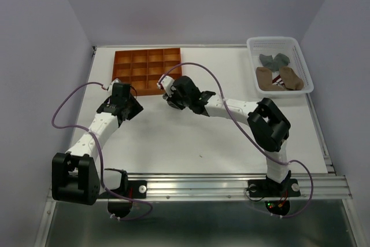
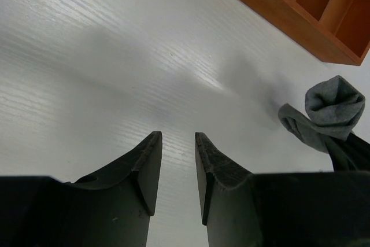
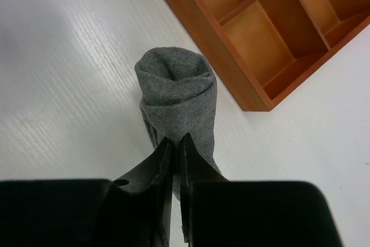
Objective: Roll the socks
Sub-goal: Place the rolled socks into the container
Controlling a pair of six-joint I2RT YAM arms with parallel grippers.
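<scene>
The grey knit sock [image 3: 176,93], rolled into a soft open-ended tube, is pinched in the closed right gripper [image 3: 176,148] just beside the corner of one orange gridded tray [image 1: 148,51]. The left gripper [image 2: 178,160] has its jaws apart and empty over the bare white table [image 1: 191,137]. One white basket [image 1: 276,40] at the far right edge holds two tan socks [image 1: 266,78] and some grey socks [image 1: 274,59], whose number is unclear.

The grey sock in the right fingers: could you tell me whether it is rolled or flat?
Rolled: the grey sock forms a tube with a round end, pinched by the right fingers.

Lilac walls [image 1: 34,56], white table [image 1: 173,143], metal rail [image 1: 231,181]
</scene>
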